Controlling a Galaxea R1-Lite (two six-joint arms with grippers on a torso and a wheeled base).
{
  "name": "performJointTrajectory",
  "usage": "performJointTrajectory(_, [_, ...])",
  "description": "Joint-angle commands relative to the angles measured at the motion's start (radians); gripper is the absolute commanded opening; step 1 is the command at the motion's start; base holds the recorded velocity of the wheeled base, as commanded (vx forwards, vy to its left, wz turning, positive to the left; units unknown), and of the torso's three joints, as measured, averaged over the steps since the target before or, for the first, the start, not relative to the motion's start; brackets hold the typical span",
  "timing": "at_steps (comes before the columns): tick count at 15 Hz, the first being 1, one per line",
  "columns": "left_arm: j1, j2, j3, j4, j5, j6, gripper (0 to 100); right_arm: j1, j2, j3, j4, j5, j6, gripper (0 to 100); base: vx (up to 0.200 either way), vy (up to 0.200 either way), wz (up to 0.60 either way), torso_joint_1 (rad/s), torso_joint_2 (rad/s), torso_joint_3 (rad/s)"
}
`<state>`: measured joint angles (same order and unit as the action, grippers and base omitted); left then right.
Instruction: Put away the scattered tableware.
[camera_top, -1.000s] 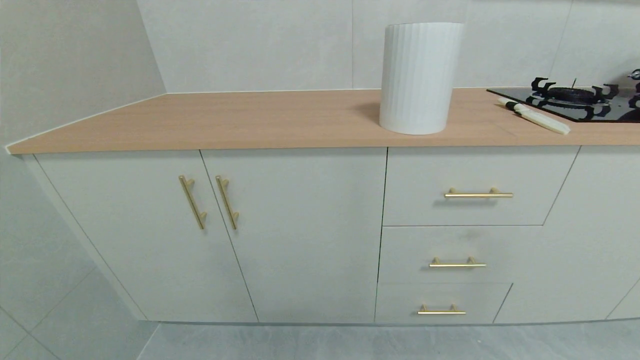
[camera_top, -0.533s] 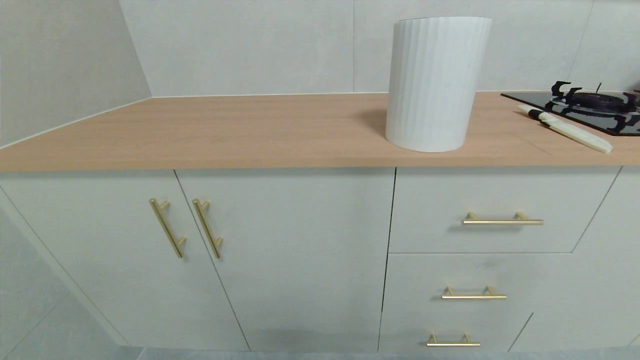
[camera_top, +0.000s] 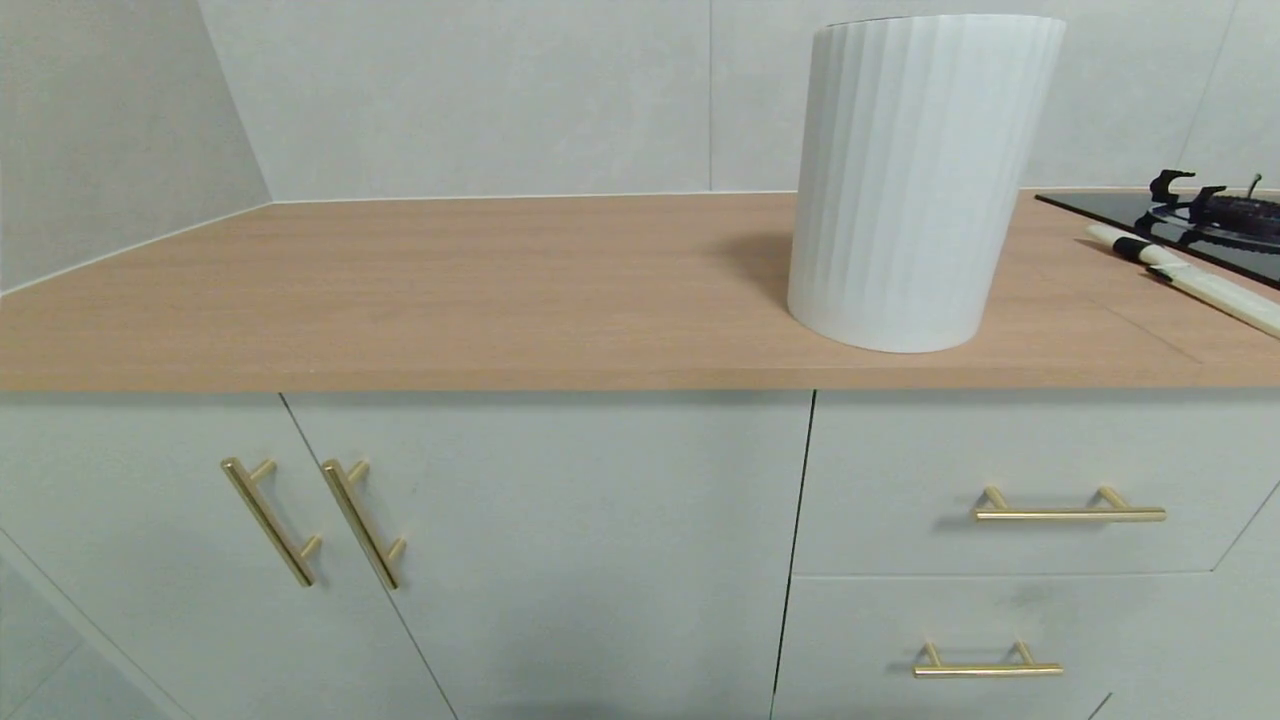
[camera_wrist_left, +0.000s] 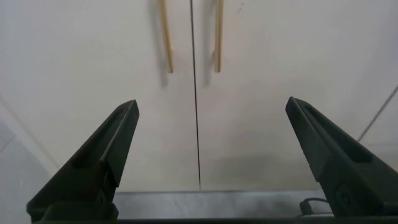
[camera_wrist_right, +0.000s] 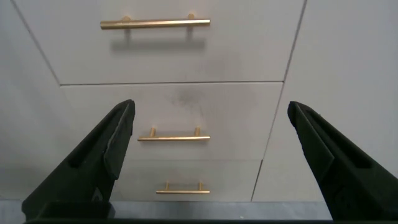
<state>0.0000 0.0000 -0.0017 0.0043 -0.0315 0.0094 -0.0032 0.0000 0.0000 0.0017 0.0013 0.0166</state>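
Knife (camera_top: 1190, 280) lies flat at the desk's (camera_top: 450, 290) right end, just beside the hob (camera_top: 1215, 212), apart from the tall ribbed holder (camera_top: 915, 190), likely its home. My left gripper (camera_wrist_left: 210, 106) faces the cupboard doors (camera_wrist_left: 261, 137), my right gripper (camera_wrist_right: 210, 106) the drawers (camera_wrist_right: 186, 56); both gape wide, low under the desk edge. Bare desk lies left of the holder.

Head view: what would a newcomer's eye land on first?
The tall white ribbed container standing upright on the wooden countertop, right of centre. Next, the white knife lying at the far right beside the black gas hob, and the gold handles on the cabinet fronts below.
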Motion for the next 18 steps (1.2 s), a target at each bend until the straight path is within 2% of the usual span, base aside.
performJointTrajectory(1, [0.000,0.002,0.000,0.000,-0.001,0.000,100,0.000,0.002,0.000,0.000,0.000,0.000,100,0.000,0.000,0.00,0.000,0.00,0.000])
performJointTrajectory(5, [0.000,0.002,-0.001,0.000,-0.001,0.003,100,0.000,0.002,0.000,0.000,0.000,0.000,100,0.000,0.000,0.00,0.000,0.00,0.000])
performJointTrajectory(14, [0.000,0.002,0.000,0.000,-0.001,0.001,100,0.000,0.002,0.000,0.000,0.000,0.002,100,0.000,-0.200,0.00,0.003,0.00,0.004])
performJointTrajectory(18, [0.000,0.002,-0.001,0.000,0.001,0.000,100,0.000,0.002,0.000,-0.002,0.000,0.002,100,0.000,0.000,0.00,0.000,0.00,0.000])
